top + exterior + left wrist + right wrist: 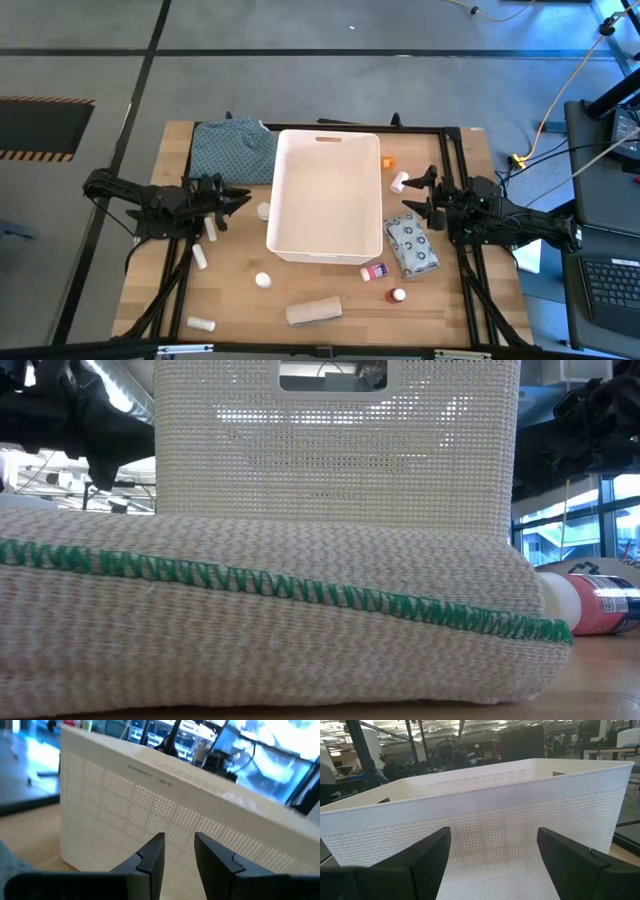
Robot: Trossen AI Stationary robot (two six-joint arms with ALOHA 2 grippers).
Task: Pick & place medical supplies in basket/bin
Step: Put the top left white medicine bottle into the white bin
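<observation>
Currently the white basket sits near the middle of the wooden table, its handle slot at the far short end, with nothing visible inside it. The left end effector hovers just beside the basket's left long wall, fingers parted by a narrow gap and grasping nothing. The right end effector faces the opposite long wall, its fingers spread wide and released, also empty.

The medical supplies lie scattered around the basket. A small white roll rests just beside the left wall, close to the left end effector. Two white tubes lie under the left arm, and another white tube sits near the front left corner. A round white roll lies in front of the basket, and the beige roll lies nearer the front edge. A white-capped bottle lies at the basket's front right corner, with a second small bottle nearby. The grey-patterned white packet lies right of the basket, below the right end effector. A white tube and a small orange item lie further back on that side. A teal-grey patterned cloth lies at the back left corner.
</observation>
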